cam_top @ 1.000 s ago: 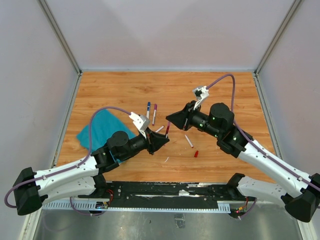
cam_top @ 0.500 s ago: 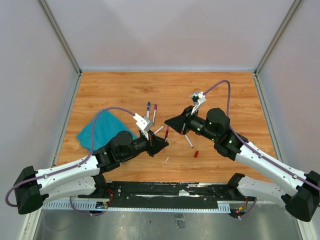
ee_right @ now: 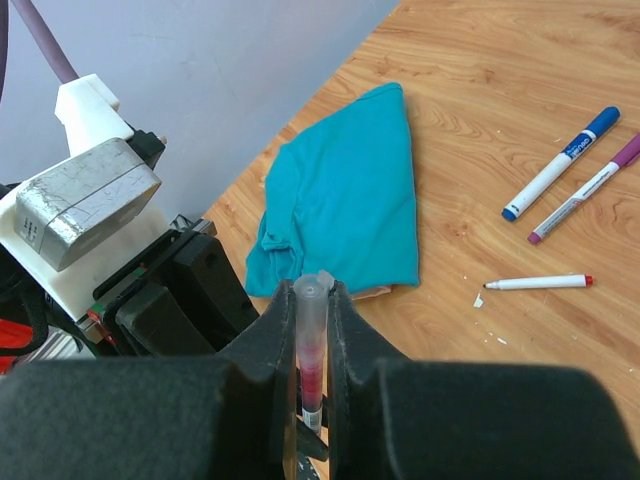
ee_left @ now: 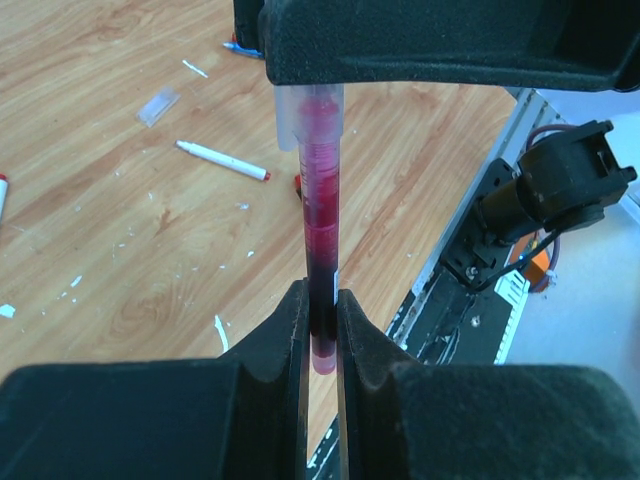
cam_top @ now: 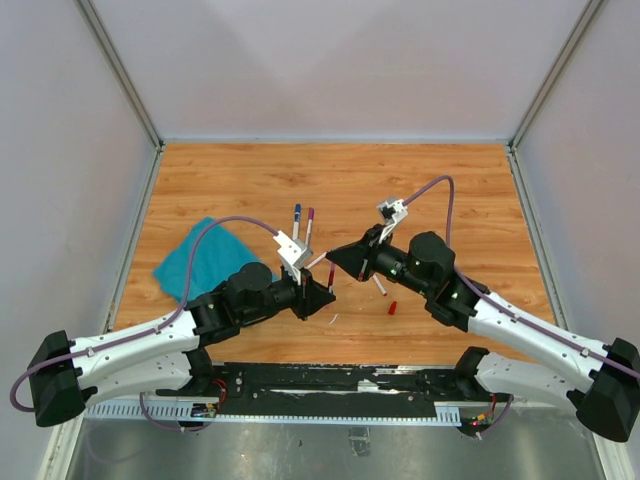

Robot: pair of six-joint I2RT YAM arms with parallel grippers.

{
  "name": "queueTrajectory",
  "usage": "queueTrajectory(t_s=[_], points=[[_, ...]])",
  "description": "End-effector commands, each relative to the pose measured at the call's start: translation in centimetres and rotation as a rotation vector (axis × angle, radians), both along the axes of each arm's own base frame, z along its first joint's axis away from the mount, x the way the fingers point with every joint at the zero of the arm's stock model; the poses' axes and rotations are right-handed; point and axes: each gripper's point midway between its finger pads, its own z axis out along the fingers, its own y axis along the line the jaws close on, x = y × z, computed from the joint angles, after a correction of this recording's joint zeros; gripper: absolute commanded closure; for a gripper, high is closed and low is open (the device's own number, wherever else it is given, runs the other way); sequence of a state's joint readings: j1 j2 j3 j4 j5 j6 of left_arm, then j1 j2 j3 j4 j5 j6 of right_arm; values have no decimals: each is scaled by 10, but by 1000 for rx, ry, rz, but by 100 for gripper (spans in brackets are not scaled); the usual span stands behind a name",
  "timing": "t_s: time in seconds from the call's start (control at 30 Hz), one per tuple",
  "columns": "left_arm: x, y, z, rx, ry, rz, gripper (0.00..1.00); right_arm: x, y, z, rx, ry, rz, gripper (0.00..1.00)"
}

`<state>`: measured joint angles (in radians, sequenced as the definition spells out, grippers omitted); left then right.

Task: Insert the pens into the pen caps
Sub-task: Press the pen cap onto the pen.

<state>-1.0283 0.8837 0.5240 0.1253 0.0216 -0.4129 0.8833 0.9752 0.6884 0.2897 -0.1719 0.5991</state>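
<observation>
right jaws moved closer, pinching red pen [ee_left: 320,200], left jaws pinching it too

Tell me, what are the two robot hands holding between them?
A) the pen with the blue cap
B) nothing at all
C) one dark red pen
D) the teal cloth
C: the left gripper and the right gripper are each shut on one end of the same dark red pen.
</observation>
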Motion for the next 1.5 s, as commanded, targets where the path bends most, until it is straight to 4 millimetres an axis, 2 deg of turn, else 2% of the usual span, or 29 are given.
queueTrajectory(t_s=[0.0,0.37,0.57,0.7,0.83,1.07,1.2,1.33,1.47], points=[[13,-10,134,-350,-229,30,99,-50,-2,-89,-214,201,139,99],[15,-9,140,-353,-243,43,100,-79,4,-122,-285,234,202,99],[17,-11,139,-343,-247,42,99,-80,-2,-138,-371,199,157,99],[17,-10,138,-341,-247,47,100,-82,0,-134,-332,219,157,99],[18,-9,136,-337,-247,53,100,-88,14,-122,-215,266,189,99],[19,-8,137,-335,-255,57,100,-94,23,-120,-174,309,237,99],[20,-7,136,-327,-258,64,99,-88,14,-125,-220,283,195,99],[20,-5,134,-319,-256,72,99,-78,-6,-135,-313,237,121,99],[21,-3,130,-307,-251,80,100,-68,-23,-130,-356,176,53,99]])
